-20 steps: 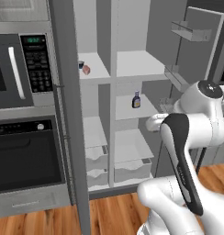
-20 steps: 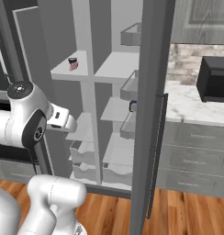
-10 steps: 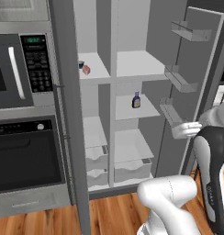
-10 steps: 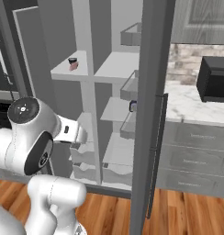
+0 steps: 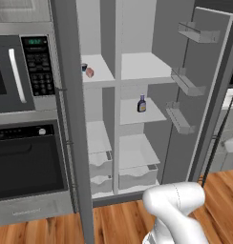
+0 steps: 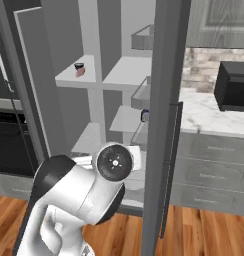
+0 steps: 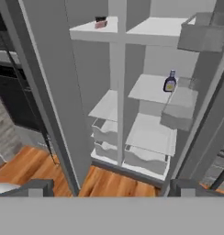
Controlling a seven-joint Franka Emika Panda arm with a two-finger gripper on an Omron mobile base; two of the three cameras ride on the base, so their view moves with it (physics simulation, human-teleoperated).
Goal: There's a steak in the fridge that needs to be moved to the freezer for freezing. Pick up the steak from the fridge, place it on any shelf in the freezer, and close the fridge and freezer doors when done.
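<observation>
Pincer (image 7: 107, 188) is released, both tips spread wide and grasping nothing, facing the open unit from well back. Steak (image 7: 100, 24) lies far ahead and up to the left, on an upper shelf (image 5: 97, 71) of the narrower compartment, just beside a dark cup (image 5: 84, 67). Bottle (image 7: 170, 82) stands ahead to the right on a middle shelf of the wider compartment. Both doors (image 5: 70, 119) stand open.
</observation>
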